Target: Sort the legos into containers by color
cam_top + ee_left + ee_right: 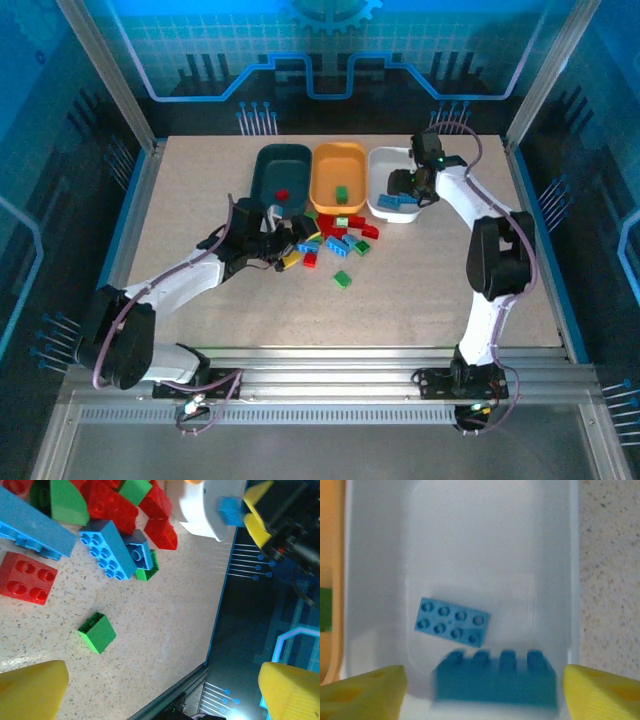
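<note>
On the tabletop [420,300] the legos [107,550] sat jammed together, so the left claw [162,670], spread wide like the right claw [482,672], could've snagged two colors.

A robot lab enclosure: aluminium frame posts [108,70], blue circuit-printed wall panels [200,40], and a speckled worktable [400,310] inside.

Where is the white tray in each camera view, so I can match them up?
Top external: white tray, rightmost of the three trays, above centre.
Left wrist: white tray at the top edge, right of centre.
Right wrist: white tray in the centre, running top to bottom.
Shared landmark: orange tray against its left side, at the right wrist view's left edge.
</note>
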